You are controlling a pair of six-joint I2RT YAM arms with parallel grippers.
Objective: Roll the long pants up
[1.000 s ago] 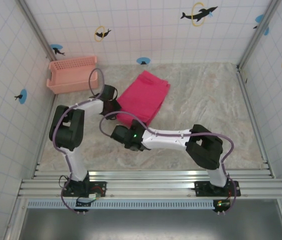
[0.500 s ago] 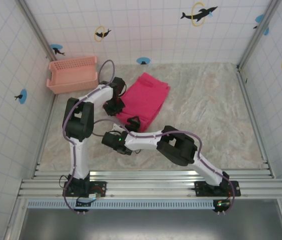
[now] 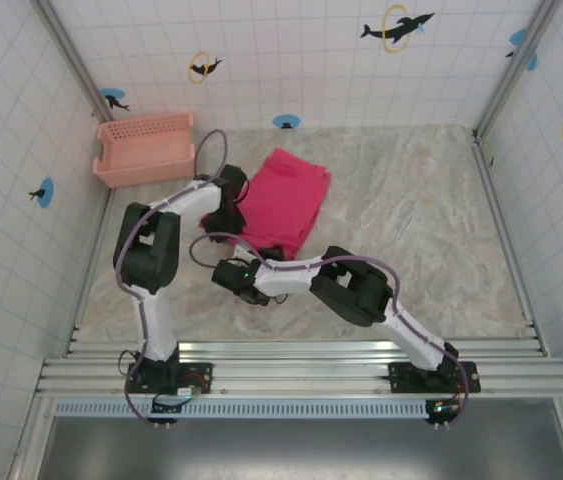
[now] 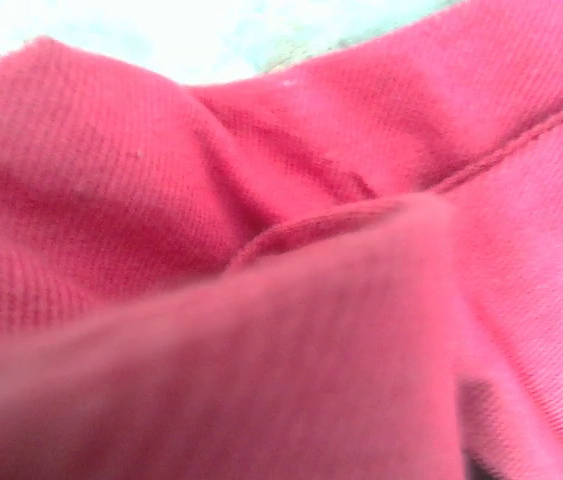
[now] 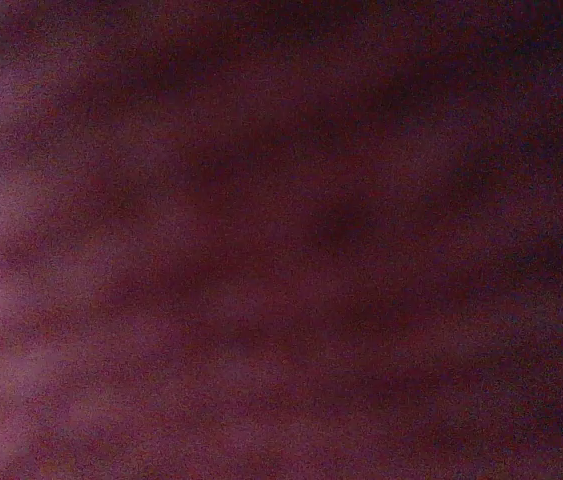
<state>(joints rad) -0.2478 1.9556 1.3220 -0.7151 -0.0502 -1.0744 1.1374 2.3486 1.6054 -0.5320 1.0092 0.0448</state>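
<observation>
The right claw has closed on the pants since 1 second ago, and the cloth's far corner has drawn slightly inward. Pink long pants point(image 3: 289, 195) lie folded on the marbled surface point(image 3: 421, 220), with their long axis running away from the claws, ahead and to the right. Left claw point(image 3: 223, 208) sits at the near-left edge. Right claw point(image 3: 261, 256) is at the near hem, nearest the roll's start. The right claw likely grips the cloth while the left is opening, and cloth presses against both wrist cameras. Judgement: the roll must travel away from both claws.
</observation>
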